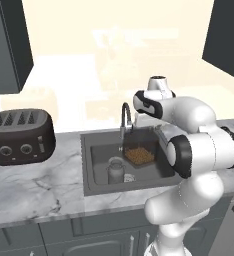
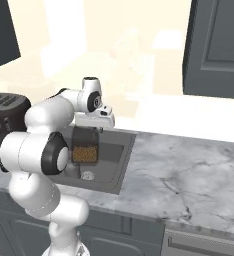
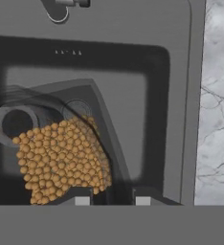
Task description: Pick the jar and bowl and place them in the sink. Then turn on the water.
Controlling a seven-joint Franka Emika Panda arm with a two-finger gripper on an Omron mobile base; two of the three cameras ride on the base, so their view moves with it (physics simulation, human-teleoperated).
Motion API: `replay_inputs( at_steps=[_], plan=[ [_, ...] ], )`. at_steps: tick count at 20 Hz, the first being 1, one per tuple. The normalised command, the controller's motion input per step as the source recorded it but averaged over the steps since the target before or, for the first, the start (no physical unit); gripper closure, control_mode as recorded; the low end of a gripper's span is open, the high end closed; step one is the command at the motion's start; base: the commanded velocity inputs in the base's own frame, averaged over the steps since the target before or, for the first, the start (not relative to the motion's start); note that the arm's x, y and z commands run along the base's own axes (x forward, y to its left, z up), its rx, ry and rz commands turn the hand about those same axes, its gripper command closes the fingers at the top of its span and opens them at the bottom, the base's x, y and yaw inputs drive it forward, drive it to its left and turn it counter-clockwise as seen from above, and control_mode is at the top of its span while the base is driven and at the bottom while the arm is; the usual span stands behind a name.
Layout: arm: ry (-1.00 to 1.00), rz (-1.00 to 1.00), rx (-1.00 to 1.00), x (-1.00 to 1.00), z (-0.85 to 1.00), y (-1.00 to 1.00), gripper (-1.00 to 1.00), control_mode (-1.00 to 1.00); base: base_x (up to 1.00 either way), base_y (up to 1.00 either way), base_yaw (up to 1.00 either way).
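Closest to my lens, my claw (image 3: 111, 198) is drawn narrow and clamped on the jar (image 3: 61, 162), gripped from above so it can go down upright. Findings by size: the sink (image 1: 89, 160) lies directly beneath, recessed in the marble counter (image 1: 34, 185). The tap (image 1: 125, 117) stands at its back edge, with no stream seen. The jar hangs within the basin opening. I judge it not yet set down. A grey round vessel (image 1: 116, 171) stands just beside it, so the descent needs clearance.
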Motion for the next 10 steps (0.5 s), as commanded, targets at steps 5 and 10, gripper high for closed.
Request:
replay_inputs(
  at_steps=[5,10],
  plan=[
    [0.00,0.01,0.00,0.00,-0.13,0.00,1.00,-1.00,0.00,0.00,0.00],
    [0.00,0.01,0.00,0.00,-0.15,0.00,1.00,-1.00,0.00,0.00,0.00]
  ],
)
